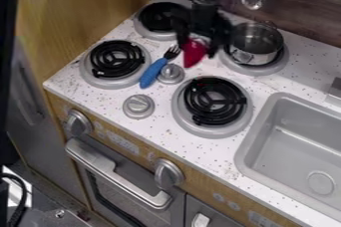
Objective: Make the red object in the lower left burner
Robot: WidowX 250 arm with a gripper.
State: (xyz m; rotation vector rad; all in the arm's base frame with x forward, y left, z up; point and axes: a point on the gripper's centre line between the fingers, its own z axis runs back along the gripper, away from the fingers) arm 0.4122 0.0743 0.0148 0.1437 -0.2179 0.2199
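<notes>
Nearest the camera, the grey sink (318, 144) sits in the right part of the white counter (206, 155). My gripper (200, 39) hangs over the back half of the counter, in the gap between the back left burner (154, 36) and the pot (255, 42) on the back right one. Right at the gripper is the red thing (193, 53), with its pointy end down. I can't tell if my gripper has a good grip on the red thing. I can't tell if the red thing touches the counter, either. It has to go on the lower left burner (114, 82), which I take to be the one by the front left corner. That burner has no red thing on it, so the job is not done. If I do have it up in a good grip, picking up the red thing is the done part. What is left then is to bring it left and a bit to the front, set it on the black rings (118, 57) and let go. The blue fork (152, 72) lies on the way, next to the small knob (171, 73), so I should go high enough to miss both.
</notes>
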